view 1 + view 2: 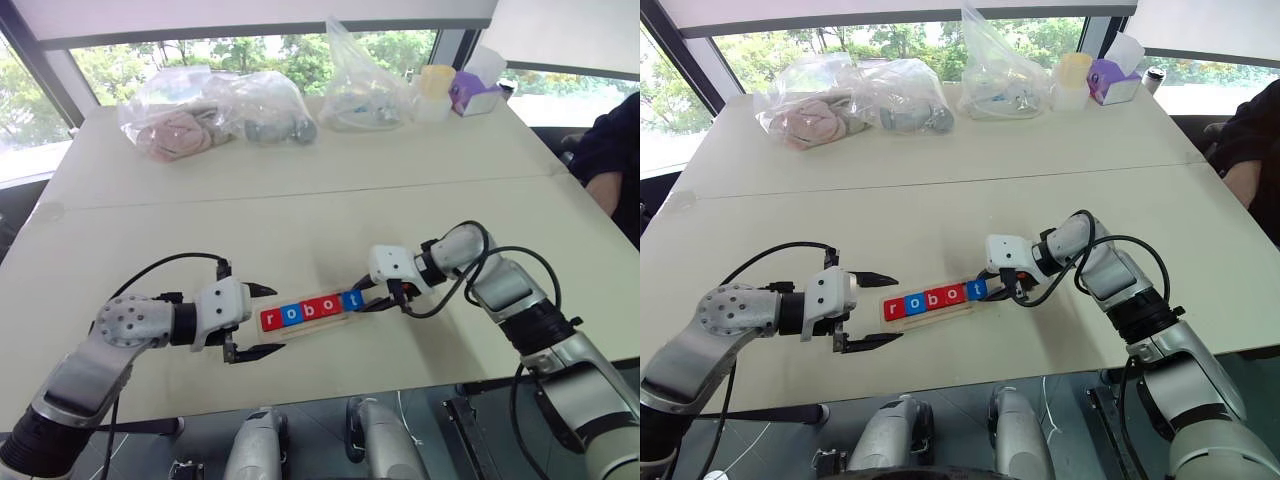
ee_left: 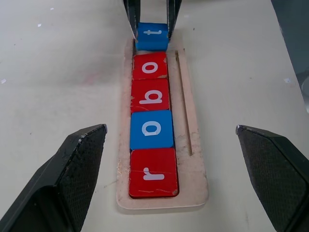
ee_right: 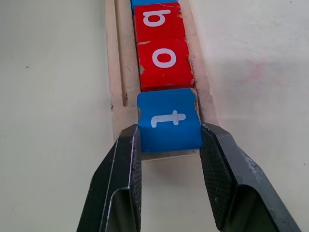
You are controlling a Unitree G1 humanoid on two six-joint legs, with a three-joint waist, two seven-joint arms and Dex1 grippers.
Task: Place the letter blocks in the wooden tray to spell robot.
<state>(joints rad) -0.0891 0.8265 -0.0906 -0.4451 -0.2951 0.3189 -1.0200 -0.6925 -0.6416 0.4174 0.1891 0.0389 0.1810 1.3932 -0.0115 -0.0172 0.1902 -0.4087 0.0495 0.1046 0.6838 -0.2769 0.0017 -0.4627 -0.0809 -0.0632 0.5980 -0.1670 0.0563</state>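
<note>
Right gripper point(image 3: 169, 140) is clamped on the small blue square "t" tile point(image 3: 169, 120) at the long light-wood tray's point(image 2: 195, 164) far end, overhanging its rim, while the left gripper point(image 1: 256, 320) gapes wide around the "r" end, bare table either side.

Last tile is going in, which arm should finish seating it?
Right. The right gripper is shut on the blue t tile at the tray's end; the left gripper is open at the r end.
</note>
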